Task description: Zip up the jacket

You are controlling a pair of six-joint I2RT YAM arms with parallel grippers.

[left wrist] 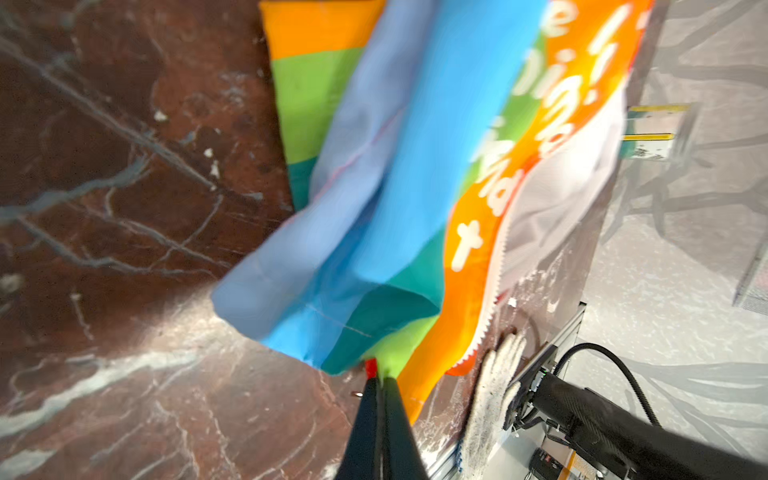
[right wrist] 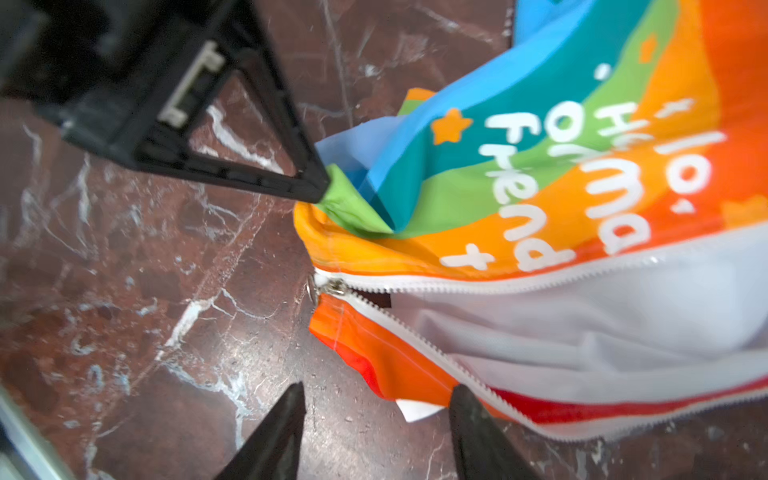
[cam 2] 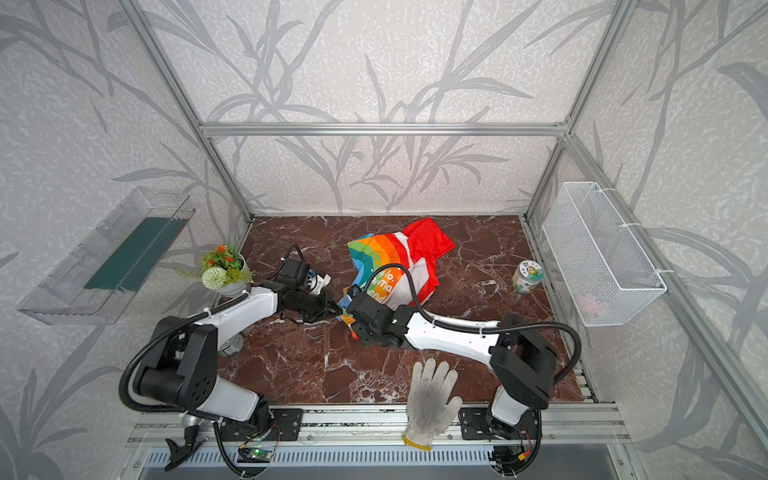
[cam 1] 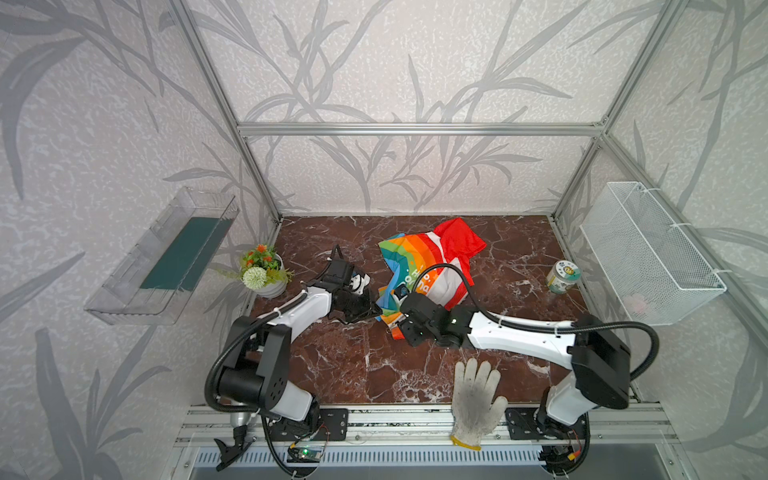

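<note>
The jacket lies crumpled on the marble table, rainbow-striped, with its red hood toward the back wall. My left gripper is shut on a green corner of the jacket's hem, near the table's middle. The white zipper is open; its two tracks spread apart from the slider at the hem, and the ring pull hangs beside it. My right gripper is open just short of the orange hem and holds nothing.
A dirty white knit glove lies over the front edge. A small jar stands at the right and a potted plant at the left. A wire basket and a clear tray hang on the side walls.
</note>
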